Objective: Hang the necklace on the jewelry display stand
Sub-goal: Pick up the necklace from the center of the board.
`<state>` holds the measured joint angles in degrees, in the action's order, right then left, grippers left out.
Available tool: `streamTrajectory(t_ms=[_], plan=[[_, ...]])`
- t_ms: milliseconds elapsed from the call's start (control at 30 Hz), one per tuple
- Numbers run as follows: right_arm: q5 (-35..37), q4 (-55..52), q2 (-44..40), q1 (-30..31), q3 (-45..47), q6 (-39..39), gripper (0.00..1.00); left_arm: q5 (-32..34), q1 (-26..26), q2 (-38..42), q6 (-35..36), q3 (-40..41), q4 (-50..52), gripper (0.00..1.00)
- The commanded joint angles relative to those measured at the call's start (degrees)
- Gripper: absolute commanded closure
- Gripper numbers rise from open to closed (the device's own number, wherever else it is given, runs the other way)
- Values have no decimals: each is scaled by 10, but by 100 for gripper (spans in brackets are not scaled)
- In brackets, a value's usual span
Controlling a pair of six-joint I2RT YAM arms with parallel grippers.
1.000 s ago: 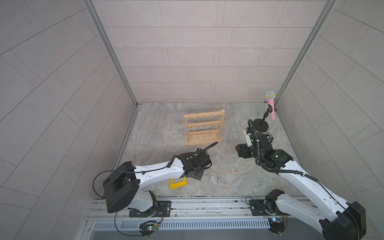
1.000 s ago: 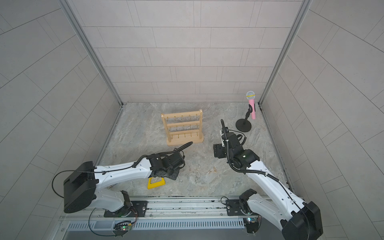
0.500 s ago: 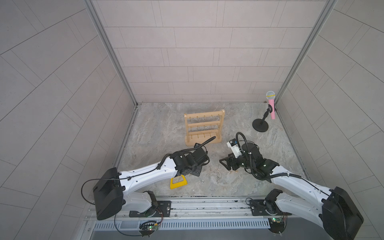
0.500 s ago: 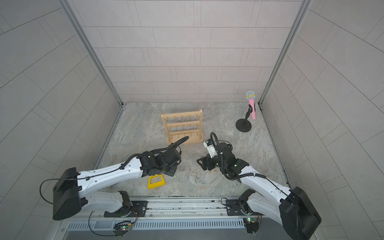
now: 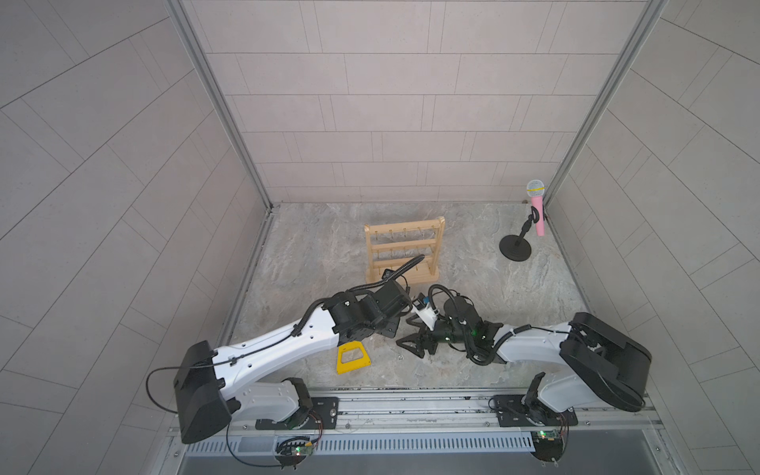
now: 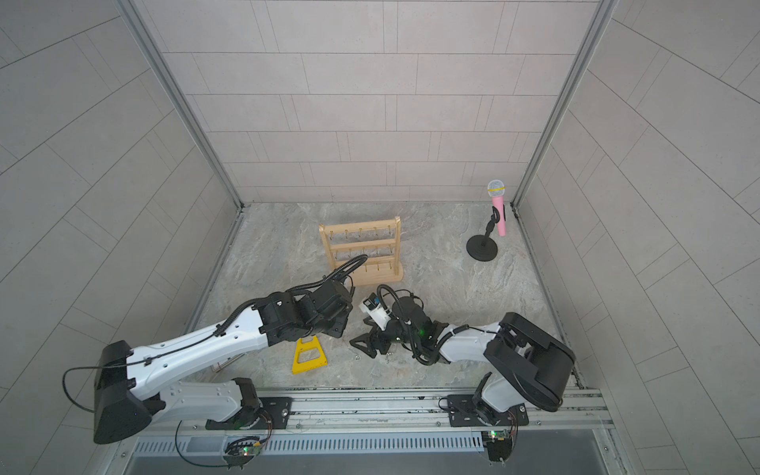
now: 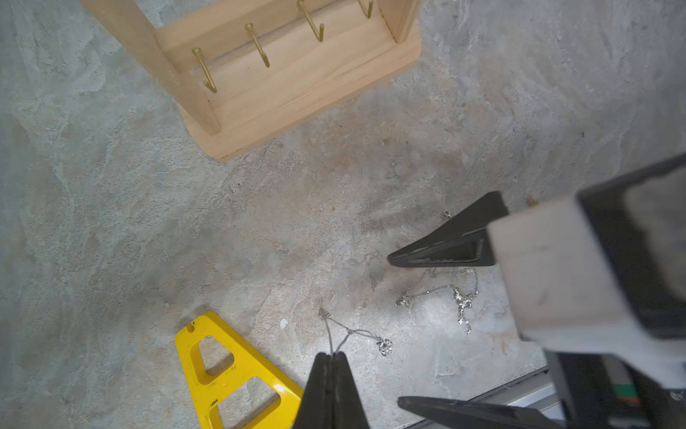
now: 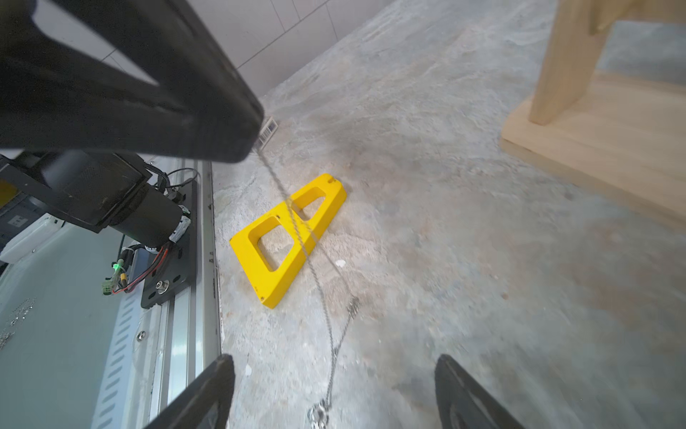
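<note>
Necklace [image 7: 347,333]: fine silver chain, not yet hung. Yellow triangular frame [image 5: 353,364] lies leftmost. Left tool [image 7: 330,358] is clamped on the chain, raising it so the rest drapes to the tabletop [image 7: 111,223]. Right tool [image 8: 335,359] is spread wide and empty, straddling the trailing pendant, seemingly to take a second hold. Jewelry display stand [image 5: 404,225] stands just behind, its visible hooks bare.

Jewelry display stand [image 5: 401,246]: pale wood, two uprights, three bars with brass hooks, flat rectangular base. It stands upright at centre-far on the counter.

Necklace [image 7: 385,345]: thin silver chain, pinched in the closed jaws of the left gripper [image 7: 330,362], near side of the stand. Its loose ends trail on the counter. A tangle of silver chain [image 7: 451,293] lies flat just right; whether the two join cannot be told.
</note>
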<state>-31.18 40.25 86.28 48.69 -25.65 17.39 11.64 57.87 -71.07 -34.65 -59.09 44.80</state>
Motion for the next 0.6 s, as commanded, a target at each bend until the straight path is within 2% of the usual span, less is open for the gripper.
streamTrajectory(t_ms=[0,233,400,567], plan=[[-5,140,47,10,-11,6,17,16,-3,11,7,-19,24,100],[7,272,130,18,-24,34,23,18,-4,13,14,-36,34,100],[9,278,140,19,-36,30,31,17,-6,10,18,-44,35,100],[-3,249,138,18,-53,21,47,12,-11,9,20,-48,34,100]])
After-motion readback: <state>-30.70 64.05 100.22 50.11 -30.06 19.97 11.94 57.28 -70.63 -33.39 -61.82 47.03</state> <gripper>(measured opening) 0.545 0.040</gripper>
